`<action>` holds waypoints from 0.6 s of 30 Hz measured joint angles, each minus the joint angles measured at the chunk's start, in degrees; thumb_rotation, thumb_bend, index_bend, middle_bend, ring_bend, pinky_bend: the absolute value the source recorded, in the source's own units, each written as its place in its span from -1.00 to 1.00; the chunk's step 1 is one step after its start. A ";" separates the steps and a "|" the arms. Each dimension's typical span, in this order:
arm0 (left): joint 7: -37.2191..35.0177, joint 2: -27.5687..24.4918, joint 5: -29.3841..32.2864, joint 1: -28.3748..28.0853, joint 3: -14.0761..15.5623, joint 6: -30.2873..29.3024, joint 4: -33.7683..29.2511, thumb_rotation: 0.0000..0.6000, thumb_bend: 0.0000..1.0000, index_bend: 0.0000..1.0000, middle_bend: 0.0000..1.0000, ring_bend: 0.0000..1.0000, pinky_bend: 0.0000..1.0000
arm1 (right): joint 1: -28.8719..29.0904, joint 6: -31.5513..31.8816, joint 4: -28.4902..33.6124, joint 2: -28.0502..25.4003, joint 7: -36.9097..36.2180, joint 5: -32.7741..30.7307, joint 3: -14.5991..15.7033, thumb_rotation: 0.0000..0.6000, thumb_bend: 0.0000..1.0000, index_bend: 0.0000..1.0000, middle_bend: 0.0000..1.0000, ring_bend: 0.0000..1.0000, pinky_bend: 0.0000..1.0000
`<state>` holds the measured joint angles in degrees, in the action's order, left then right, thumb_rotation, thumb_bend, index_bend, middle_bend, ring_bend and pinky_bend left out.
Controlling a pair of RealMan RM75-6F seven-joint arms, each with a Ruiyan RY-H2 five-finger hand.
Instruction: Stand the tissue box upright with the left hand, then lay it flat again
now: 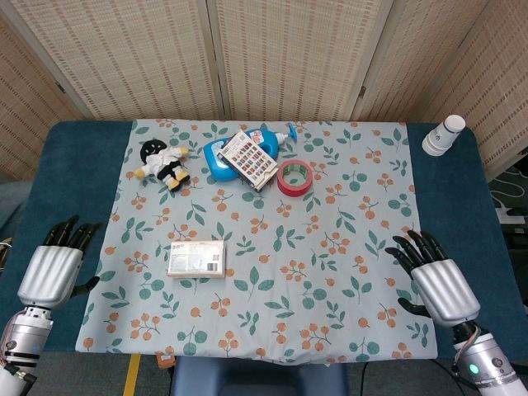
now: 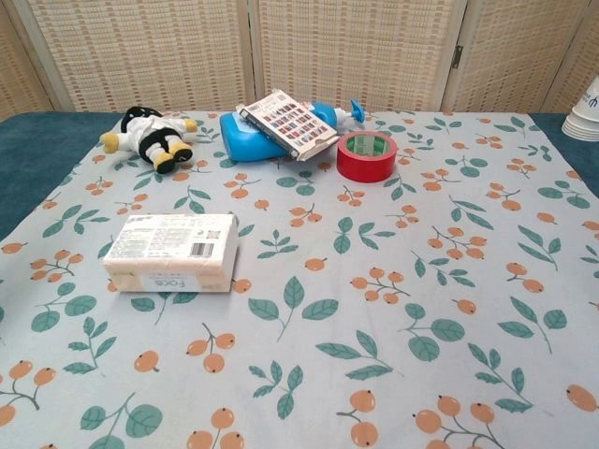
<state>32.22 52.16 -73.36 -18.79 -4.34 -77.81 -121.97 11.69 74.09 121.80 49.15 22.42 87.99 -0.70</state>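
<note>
The tissue box [image 1: 197, 258] is a pale soft pack lying flat on the floral cloth, left of centre; the chest view shows the tissue box [image 2: 171, 251] with its printed label up. My left hand [image 1: 56, 264] is held up over the cloth's left edge, well left of the box, fingers spread and holding nothing. My right hand [image 1: 433, 276] is held up over the cloth's right edge, also spread and empty. Neither hand appears in the chest view.
At the back of the cloth sit a plush toy [image 1: 164, 162], a blue bottle [image 1: 235, 157] with a printed packet [image 1: 248, 157] leaning on it, and a red tape roll [image 1: 294, 177]. Stacked paper cups [image 1: 444, 134] stand at the far right on the blue table.
</note>
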 measured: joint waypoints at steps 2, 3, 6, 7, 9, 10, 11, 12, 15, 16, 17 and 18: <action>0.08 -0.03 -0.37 0.16 0.15 -0.13 -0.14 1.00 -0.65 -0.72 -0.67 -0.93 -0.77 | 0.05 -0.10 0.08 -0.02 -0.08 0.29 0.04 1.00 -0.77 -0.59 -0.78 -1.00 -0.87; 0.16 -0.08 -0.60 0.31 0.28 -0.27 -0.24 1.00 -0.65 -0.72 -0.67 -0.93 -0.76 | 0.09 -0.19 0.08 -0.01 -0.09 0.44 0.08 1.00 -0.77 -0.59 -0.78 -1.00 -0.87; 0.23 -0.30 -0.88 0.67 0.44 -0.66 -0.38 1.00 -0.65 -0.72 -0.67 -0.93 -0.76 | 0.28 -0.69 0.11 0.09 -0.01 0.58 0.19 1.00 -0.77 -0.59 -0.78 -1.00 -0.87; 0.19 -0.43 -0.97 0.83 0.49 -0.80 -0.45 1.00 -0.65 -0.72 -0.67 -0.93 -0.76 | 0.35 -0.77 0.20 0.13 0.05 0.68 0.19 1.00 -0.77 -0.59 -0.78 -1.00 -0.87; -0.15 -0.67 -1.26 1.08 0.53 -1.10 -0.54 1.00 -0.65 -0.72 -0.67 -0.93 -0.77 | 0.43 -0.77 0.45 0.23 0.19 1.02 0.16 1.00 -0.77 -0.59 -0.78 -1.00 -0.87; -0.35 -0.75 -1.40 1.16 0.52 -1.18 -0.55 1.00 -0.64 -0.72 -0.67 -0.93 -0.77 | 0.45 -0.75 0.59 0.29 0.29 1.18 0.16 1.00 -0.77 -0.59 -0.78 -1.00 -0.87; -0.55 -0.82 -1.51 1.21 0.50 -1.22 -0.55 1.00 -0.64 -0.72 -0.67 -0.93 -0.77 | 0.44 -0.73 0.69 0.36 0.45 1.33 0.19 1.00 -0.77 -0.59 -0.78 -1.00 -0.87; -0.76 -0.86 -1.58 1.22 0.45 -1.19 -0.52 1.00 -0.64 -0.72 -0.66 -0.93 -0.77 | 0.42 -0.73 0.70 0.41 0.55 1.36 0.24 1.00 -0.77 -0.59 -0.78 -1.00 -0.87; -0.80 -0.72 -1.50 1.06 0.39 -0.69 -0.14 1.00 -0.64 -0.72 -0.66 -0.93 -0.77 | 0.44 -0.90 0.57 0.53 0.71 0.94 0.24 1.00 -0.77 -0.59 -0.78 -1.00 -0.87; -0.73 -0.64 -1.39 1.00 0.40 -0.50 0.02 1.00 -0.64 -0.72 -0.66 -0.93 -0.77 | 0.47 -0.95 0.49 0.57 0.74 0.73 0.19 1.00 -0.77 -0.59 -0.78 -1.00 -0.87; -0.66 -0.55 -1.23 0.95 0.40 -0.33 0.16 1.00 -0.64 -0.72 -0.66 -0.93 -0.77 | 0.52 -1.00 0.37 0.62 0.76 0.44 0.11 1.00 -0.77 -0.59 -0.78 -1.00 -0.87; -0.59 -0.44 -0.97 0.87 0.39 -0.14 0.32 1.00 -0.64 -0.72 -0.66 -0.93 -0.77 | 0.56 -1.04 0.27 0.65 0.76 0.23 0.03 1.00 -0.77 -0.59 -0.78 -1.00 -0.87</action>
<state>31.63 51.71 -74.33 -17.92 -3.95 -77.95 -121.65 12.24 73.06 122.07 49.81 23.18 88.22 -0.67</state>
